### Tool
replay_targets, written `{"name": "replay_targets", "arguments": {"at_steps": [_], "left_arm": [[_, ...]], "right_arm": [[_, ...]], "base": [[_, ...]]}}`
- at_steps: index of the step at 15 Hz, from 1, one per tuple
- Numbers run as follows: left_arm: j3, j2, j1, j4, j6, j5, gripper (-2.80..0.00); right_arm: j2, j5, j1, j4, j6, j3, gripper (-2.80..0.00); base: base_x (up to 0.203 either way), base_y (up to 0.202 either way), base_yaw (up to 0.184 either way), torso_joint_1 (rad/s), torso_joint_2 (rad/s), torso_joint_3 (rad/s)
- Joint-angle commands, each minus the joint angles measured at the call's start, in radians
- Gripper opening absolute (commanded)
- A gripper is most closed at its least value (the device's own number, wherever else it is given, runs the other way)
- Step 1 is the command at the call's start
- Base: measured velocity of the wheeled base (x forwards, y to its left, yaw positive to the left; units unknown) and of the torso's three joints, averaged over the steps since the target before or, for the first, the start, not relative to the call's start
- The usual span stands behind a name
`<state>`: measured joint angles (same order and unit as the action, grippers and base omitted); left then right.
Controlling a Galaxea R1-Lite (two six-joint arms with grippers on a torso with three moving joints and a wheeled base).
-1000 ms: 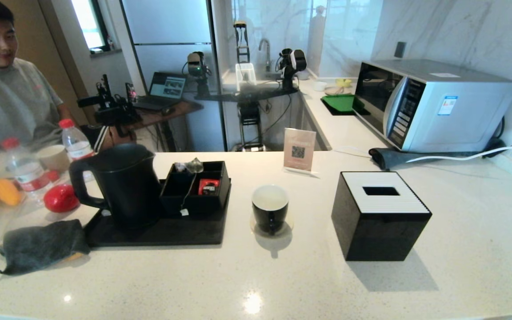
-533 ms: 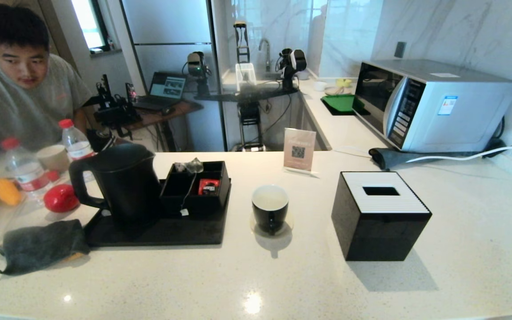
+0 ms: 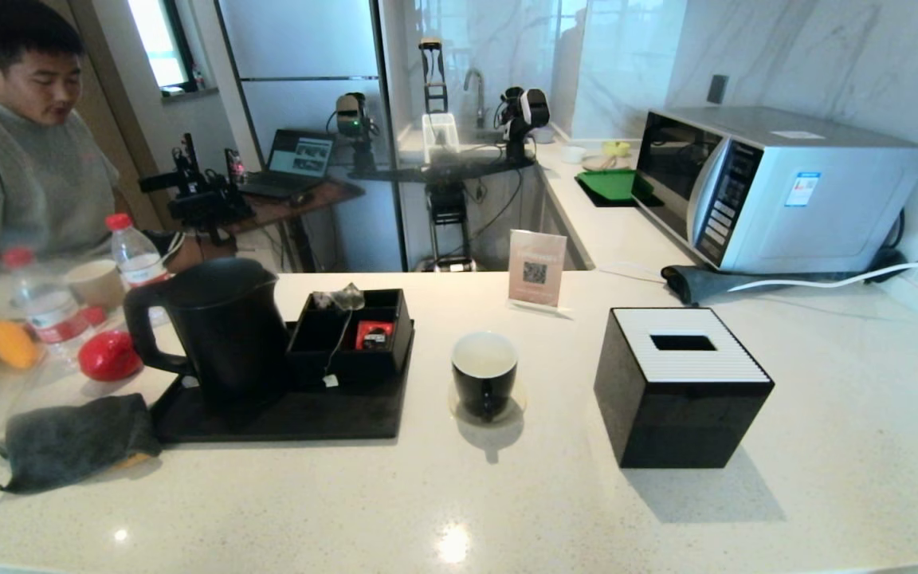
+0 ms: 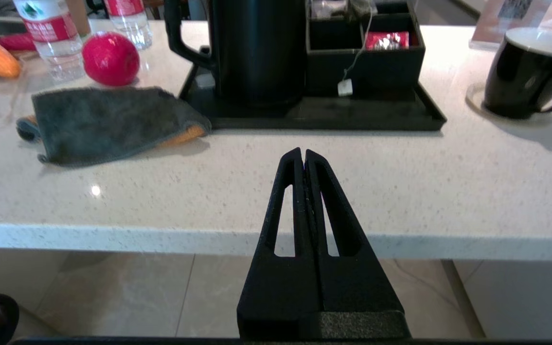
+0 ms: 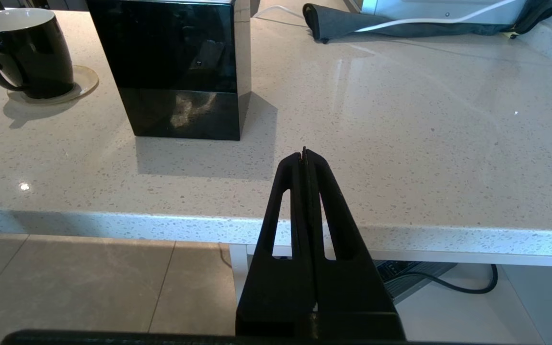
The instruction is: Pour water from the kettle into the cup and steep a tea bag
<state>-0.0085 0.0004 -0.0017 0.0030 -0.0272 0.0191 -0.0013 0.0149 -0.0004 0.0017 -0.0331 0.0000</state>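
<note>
Kettle (image 3: 216, 335) on the tray (image 3: 284, 418) at left, organizer (image 3: 351, 335) beside it; cup (image 3: 484, 375) mid-bench (image 3: 507, 494), tissue box (image 3: 682, 387) to its right.

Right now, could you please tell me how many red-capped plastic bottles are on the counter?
2. One bottle stands behind the kettle's handle, beside a tan paper cup. The other bottle stands further left, near the red fruit. More might be hidden beyond the left edge.

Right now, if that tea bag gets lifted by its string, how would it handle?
The tea bag is probably floppy and very light: a thin pouch slumped on the organizer rim. Its string drapes loosely down to the tag, so it would likely swing.
</note>
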Motion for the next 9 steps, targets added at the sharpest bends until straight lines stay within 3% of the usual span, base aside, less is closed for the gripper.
{"name": "replay_targets", "arguments": {"at_steps": [1,6,9], "left_arm": [[-0.056,0.042,0.000,0.003,0.001,0.003,-2.80],[-0.283,0.312,-0.007,-0.009,0.001,0.014,-2.80],[-0.408,0.516,-0.007,-0.053,0.002,0.059,-2.80]], "right_arm": [[0.001,0.000,0.000,0.000,-0.001,0.000,-2.80],[0.001,0.000,0.000,0.000,-0.001,0.000,-2.80],[0.001,0.002,0.000,0.000,-0.001,0.000,-2.80]], "base": [[0.000,0.000,0.000,0.000,0.00,0.000],[0.000,0.000,0.000,0.000,0.00,0.000],[0.000,0.000,0.000,0.000,0.00,0.000]]}}
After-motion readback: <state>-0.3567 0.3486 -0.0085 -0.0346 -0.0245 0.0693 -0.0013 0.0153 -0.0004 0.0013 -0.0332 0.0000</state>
